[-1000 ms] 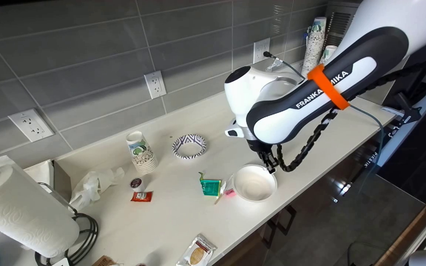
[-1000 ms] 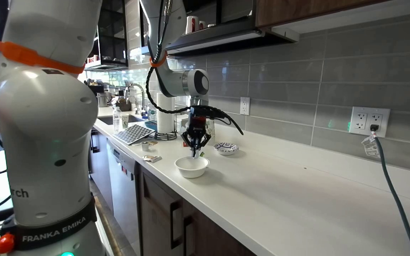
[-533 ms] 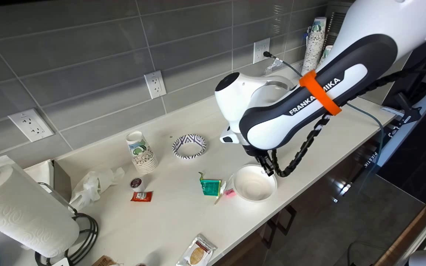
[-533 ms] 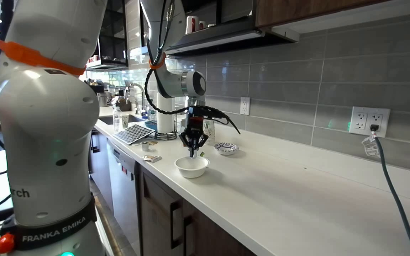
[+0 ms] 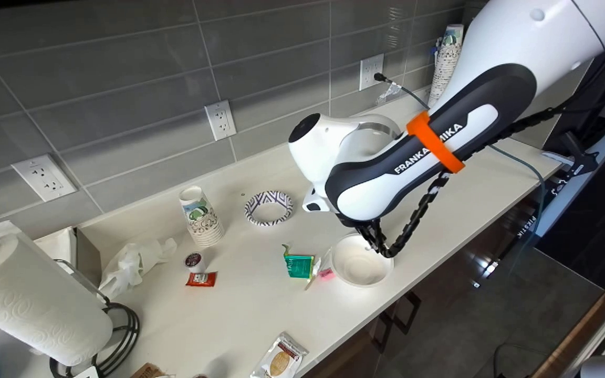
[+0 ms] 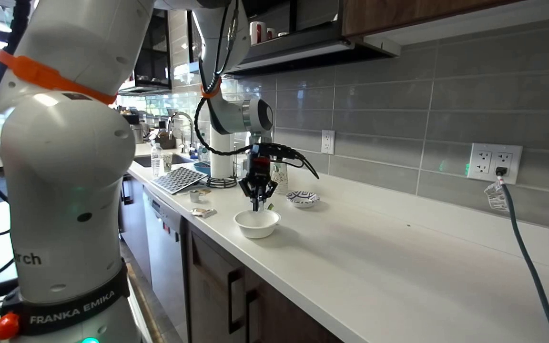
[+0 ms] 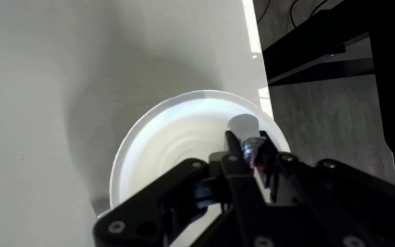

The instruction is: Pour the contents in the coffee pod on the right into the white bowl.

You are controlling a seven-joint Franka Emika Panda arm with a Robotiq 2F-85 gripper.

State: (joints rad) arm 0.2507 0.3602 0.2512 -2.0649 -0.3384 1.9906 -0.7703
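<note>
The white bowl (image 5: 360,269) stands on the counter near its front edge; it also shows in an exterior view (image 6: 256,231) and in the wrist view (image 7: 173,137). My gripper (image 5: 372,240) is over the bowl's far side, fingers down; it also shows in an exterior view (image 6: 257,204). In the wrist view the gripper (image 7: 249,142) is opening around the coffee pod (image 7: 243,124). The pod's pale grey body points away from the palm, with a shiny, reddish part between the fingers. The bowl's visible inside looks bare. The pod's exact tilt is unclear.
Near the bowl lie a green packet (image 5: 299,266) and a pink packet (image 5: 326,274). A patterned bowl (image 5: 268,208), a cup stack (image 5: 202,220), another pod (image 5: 194,261), a red packet (image 5: 201,279) and a foil packet (image 5: 280,357) stand or lie further off.
The arm and gripper have moved a little left in both exterior views, staying above the bowl. The bowl and the other items have not moved.
</note>
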